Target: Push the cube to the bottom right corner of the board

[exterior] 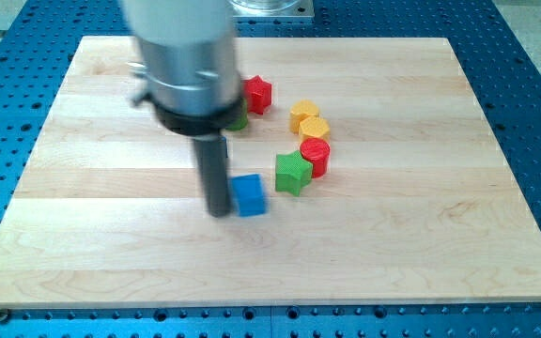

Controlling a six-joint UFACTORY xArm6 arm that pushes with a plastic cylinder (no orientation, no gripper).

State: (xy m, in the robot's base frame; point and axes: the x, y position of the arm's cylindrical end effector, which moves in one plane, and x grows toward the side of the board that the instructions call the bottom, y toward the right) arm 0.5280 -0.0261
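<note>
my tip (220, 212) sits on the board (421, 244) hard against the blue cube (249, 195), at the cube's nine o'clock and seemingly touching its left face — there are no jaws to open or close here, just a bare rod holding nothing. the cube lies a little left of the board's centre, well apart from the corner it is meant for, which lies off at about four o'clock from it. being on the cube's left suits a shove toward the view's right, though i judge a push from nearer ten o'clock would be needed to carry it down as well. the other blocks curve away at the cube's one to two o'clock: a green block (292, 173) near it, a red cylinder (315, 156) touching that, two yellow blocks (308, 122) stacked close above, and a red block (258, 95) farther up. the path toward the corner looks free of them. the arm's thick housing hides part of the board — a sliver of green (239, 122) peeks from beneath it, shape impossible to tell, and the exact contact point of the tip is blurred.
</note>
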